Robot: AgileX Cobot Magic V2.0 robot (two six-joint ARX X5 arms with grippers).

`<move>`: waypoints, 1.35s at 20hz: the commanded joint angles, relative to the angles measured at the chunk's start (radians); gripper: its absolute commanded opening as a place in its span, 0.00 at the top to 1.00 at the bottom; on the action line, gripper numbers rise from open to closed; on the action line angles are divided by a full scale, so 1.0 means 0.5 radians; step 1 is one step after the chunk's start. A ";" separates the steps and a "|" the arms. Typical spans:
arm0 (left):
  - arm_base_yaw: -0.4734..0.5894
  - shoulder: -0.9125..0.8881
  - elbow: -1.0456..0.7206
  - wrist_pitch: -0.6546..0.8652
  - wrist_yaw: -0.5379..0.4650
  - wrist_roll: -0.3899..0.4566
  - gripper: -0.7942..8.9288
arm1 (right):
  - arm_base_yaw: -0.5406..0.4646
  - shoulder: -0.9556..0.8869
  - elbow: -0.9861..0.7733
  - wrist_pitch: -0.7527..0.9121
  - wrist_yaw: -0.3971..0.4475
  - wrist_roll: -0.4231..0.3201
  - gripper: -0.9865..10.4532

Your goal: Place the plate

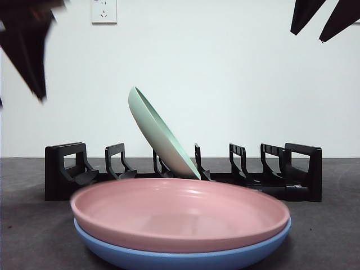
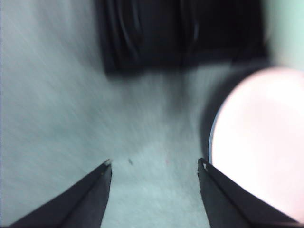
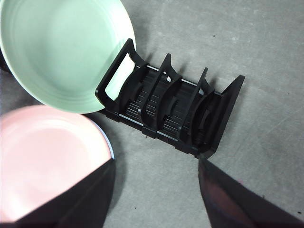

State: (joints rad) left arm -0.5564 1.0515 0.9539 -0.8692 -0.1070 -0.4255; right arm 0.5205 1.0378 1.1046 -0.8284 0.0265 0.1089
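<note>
Three plates and one black dish rack (image 1: 180, 171) sit on a grey table (image 1: 332, 236), with two robot grippers raised above them. One pale green plate (image 1: 160, 135) stands on edge in a slot near the middle of the rack, tilted so its top leans to one side. In front of the rack, one pink plate (image 1: 180, 211) lies flat, stacked directly on one blue plate (image 1: 180, 256), whose rim shows beneath it. The rack has several upright dividers, and all its other slots hold nothing. The left gripper (image 2: 154, 166) hangs over bare table just beside the pink plate's rim, its two black jaws spread apart with nothing between them; its view is blurred. The right gripper (image 3: 156, 166) hangs above the rack's free end, jaws likewise spread and holding nothing, looking down on the green plate, the pink plate and the rack. In the front view both arms show only as dark tips at the top corners.
</note>
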 commanded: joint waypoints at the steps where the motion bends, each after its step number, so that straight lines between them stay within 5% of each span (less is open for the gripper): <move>1: 0.072 -0.114 0.140 -0.128 -0.010 0.159 0.63 | 0.009 0.008 0.034 0.008 -0.007 -0.008 0.67; 7: 0.316 -0.459 0.332 -0.298 -0.010 0.370 0.63 | 0.012 0.015 0.035 0.085 -0.254 0.055 0.67; 13: 0.381 -0.600 0.332 -0.403 -0.009 0.354 0.63 | 0.060 0.310 0.318 0.035 -0.512 0.144 0.68; 19: 0.381 -0.600 0.332 -0.414 -0.009 0.340 0.63 | 0.273 0.991 1.043 -0.268 -0.508 0.186 0.68; 27: 0.381 -0.600 0.332 -0.430 -0.010 0.341 0.63 | 0.468 1.617 1.593 -0.229 -0.361 0.218 0.68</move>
State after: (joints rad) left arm -0.3641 0.7464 1.1007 -1.0916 -0.1070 -0.2543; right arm 0.7460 1.8263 1.8763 -0.9466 -0.1570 0.2008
